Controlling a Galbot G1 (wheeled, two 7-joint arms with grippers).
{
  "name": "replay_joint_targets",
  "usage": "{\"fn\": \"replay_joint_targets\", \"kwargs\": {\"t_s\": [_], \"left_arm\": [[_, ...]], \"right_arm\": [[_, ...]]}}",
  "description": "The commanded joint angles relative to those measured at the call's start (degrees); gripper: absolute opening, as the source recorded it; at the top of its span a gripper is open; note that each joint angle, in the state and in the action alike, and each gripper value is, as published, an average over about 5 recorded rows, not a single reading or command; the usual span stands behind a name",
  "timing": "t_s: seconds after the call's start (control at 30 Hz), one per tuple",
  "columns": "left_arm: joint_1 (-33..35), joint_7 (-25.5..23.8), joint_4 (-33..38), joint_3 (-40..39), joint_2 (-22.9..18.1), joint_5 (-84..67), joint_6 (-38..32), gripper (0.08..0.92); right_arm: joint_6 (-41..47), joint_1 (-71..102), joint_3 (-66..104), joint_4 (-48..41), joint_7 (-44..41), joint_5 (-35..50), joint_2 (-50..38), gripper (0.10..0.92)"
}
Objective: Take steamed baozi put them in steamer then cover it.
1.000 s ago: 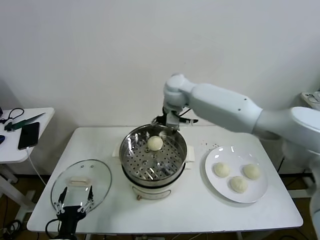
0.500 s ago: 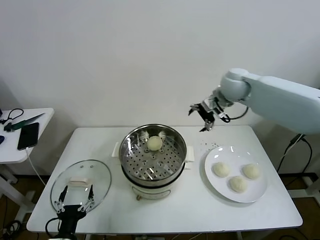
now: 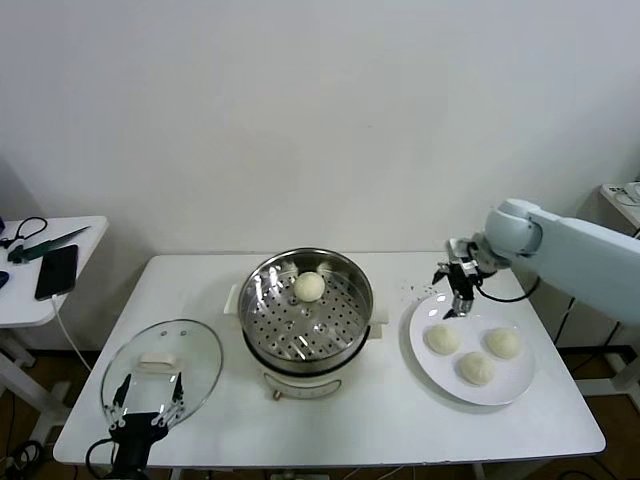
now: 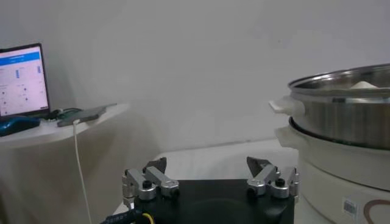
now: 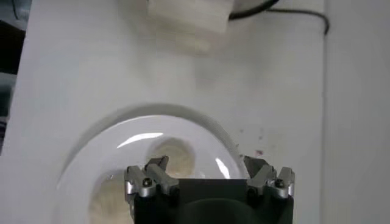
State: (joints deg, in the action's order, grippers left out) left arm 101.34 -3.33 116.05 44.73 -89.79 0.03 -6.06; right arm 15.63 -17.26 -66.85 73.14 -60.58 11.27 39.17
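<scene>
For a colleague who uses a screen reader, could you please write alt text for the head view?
The right gripper, open and empty, hovers over the far edge of a white plate holding three steamed baozi on a white table. A fourth bun sits in the uncovered steamer at centre. The glass lid lies to its left, by the parked, open left gripper.

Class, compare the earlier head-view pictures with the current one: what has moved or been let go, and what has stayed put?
The right gripper swung away from the steamer, rightward and down, to hover open over the plate. It carried nothing over. Unchanged: one baozi in the steamer, three baozi on the plate, the glass lid on the table, and the left gripper parked open by the lid.
</scene>
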Motion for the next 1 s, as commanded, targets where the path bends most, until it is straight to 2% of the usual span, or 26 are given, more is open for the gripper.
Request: {"fn": "replay_joint_targets", "kwargs": {"t_s": [0.03, 0.5, 1.0], "left_arm": [[0.06, 0.02, -0.05, -0.09, -0.07, 0.00, 0.01, 0.823], [0.55, -0.27, -0.04, -0.06, -0.02, -1.50, -0.12, 0.823], [0.70, -0.27, -0.48, -0.21, -0.09, -1.51, -0.28, 0.823]], "right_arm": [[0.14, 11.79, 6.97, -5.78, -2.35, -5.72, 0.61, 0.823], [-2.10, 16.11, 12.08, -14.37, -1.58, -9.61, 7.25, 0.823], [-3.12, 15.52, 12.33, -16.22, -1.61, -9.40, 8.92, 0.823]]}}
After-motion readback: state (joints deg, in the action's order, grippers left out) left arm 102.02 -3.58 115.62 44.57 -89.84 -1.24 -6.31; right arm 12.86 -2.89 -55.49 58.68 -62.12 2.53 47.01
